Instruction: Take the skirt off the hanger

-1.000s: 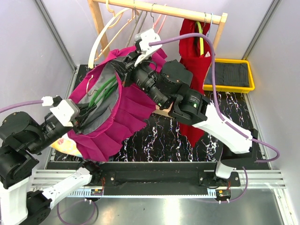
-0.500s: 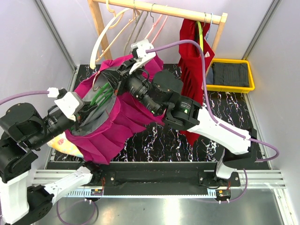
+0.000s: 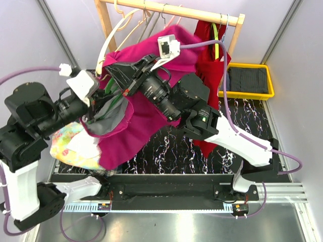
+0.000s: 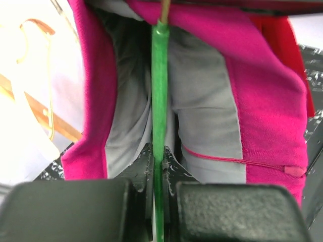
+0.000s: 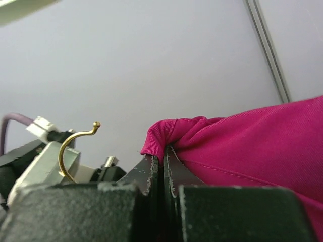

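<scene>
While left jaws clamp green plastic hanger | right jaws pinch bunched magenta skirt

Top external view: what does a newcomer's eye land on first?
The magenta skirt stretched mid-air between both arms, centre-left. The left gripper clamps the green hanger inside the grey lining; the right gripper pinches the skirt's edge. A red garment hangs on the rack behind.
</scene>
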### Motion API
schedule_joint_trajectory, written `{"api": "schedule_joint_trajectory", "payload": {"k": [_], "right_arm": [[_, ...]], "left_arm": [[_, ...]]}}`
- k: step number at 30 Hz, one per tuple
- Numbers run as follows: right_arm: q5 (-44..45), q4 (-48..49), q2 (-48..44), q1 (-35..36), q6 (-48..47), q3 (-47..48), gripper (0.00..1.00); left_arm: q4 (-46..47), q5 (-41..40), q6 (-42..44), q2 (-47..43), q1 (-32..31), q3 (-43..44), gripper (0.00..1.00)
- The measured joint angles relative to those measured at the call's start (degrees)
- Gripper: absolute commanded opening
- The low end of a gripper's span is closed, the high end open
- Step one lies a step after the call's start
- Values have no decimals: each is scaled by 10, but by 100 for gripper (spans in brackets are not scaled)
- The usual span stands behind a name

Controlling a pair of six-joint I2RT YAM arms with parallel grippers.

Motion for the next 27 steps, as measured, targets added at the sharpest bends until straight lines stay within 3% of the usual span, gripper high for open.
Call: {"api": "schedule_joint_trajectory", "payload": {"k": [5,12,21,27], "right_arm": [[-13,57,-21,0,18,-31,1],[-67,79,-107,-31,68,-168,1],[-108,-68,-131,-105,64,-218,0],[-115,-136,-108,-117,44,-185,1]], "left_arm": [[2,19,-19,38,-1,61,0],[-30,31,-20,9,1,64,0],[-62,-37,50,-165,22,-53,0],[-44,-101,100,-210,25,-59,0]]}}
